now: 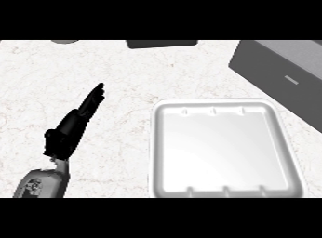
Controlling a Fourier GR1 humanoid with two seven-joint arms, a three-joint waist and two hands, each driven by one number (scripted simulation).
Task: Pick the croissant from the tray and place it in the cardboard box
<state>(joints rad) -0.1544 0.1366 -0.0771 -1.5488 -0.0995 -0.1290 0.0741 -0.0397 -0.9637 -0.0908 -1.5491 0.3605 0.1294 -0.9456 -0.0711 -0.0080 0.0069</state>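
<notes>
A pale marbled table (123, 69) carries a white rectangular foam tray (227, 190), bare inside; no croissant shows anywhere. A grey box (287, 79), seemingly the cardboard one, sits at the right, shut or open I cannot tell. The left hand (71, 128) rests, fingers straight, left of the tray. The pick looks done; next comes checking the box.

No legible text, label, number or sign appears on any surface near the left hand (71, 128).
</notes>
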